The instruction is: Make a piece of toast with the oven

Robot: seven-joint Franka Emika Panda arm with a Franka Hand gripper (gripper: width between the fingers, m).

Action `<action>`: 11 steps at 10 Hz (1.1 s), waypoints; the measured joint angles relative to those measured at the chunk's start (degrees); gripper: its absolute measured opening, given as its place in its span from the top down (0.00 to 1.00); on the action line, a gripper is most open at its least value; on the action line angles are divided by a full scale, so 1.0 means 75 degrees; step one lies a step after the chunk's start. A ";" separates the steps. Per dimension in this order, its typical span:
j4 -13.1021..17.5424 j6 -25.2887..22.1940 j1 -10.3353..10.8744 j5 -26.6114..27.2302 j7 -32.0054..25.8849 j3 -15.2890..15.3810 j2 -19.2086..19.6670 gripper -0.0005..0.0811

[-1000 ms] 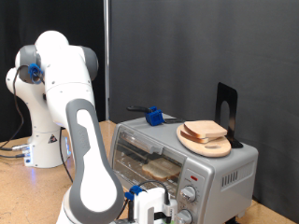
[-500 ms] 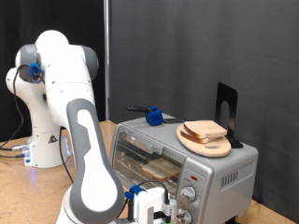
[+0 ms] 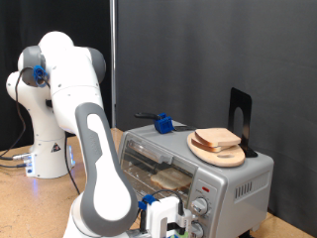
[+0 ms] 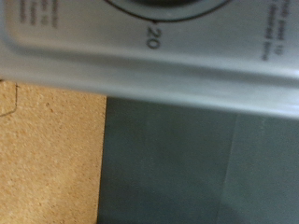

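Observation:
The silver toaster oven stands at the exterior view's right with its glass door shut. Something tan shows dimly through the glass. Two slices of toast lie on a round light-wood board on the oven's top. My gripper is low at the exterior view's bottom, right against the oven's front by the two round knobs. Its fingers are out of that view, below its bottom edge. The wrist view shows the oven's silver panel very close, with a dial mark "20".
A black stand rises behind the board on the oven. A blue-and-black object sits on top of the oven. The tan tabletop lies under the oven. A black curtain fills the background.
My arm's lower link and hand have shifted slightly to the exterior view's right, closer to the oven's knobs. The toast, board and oven have not moved.

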 joint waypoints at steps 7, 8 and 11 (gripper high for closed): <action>-0.0055 0.0107 0.0035 -0.0020 0.0082 -0.0008 -0.0139 0.32; -0.0099 0.0111 0.0035 -0.0020 0.0082 -0.0014 -0.0180 0.49; -0.0149 0.0063 0.0028 -0.0020 0.0083 -0.0028 -0.0270 0.73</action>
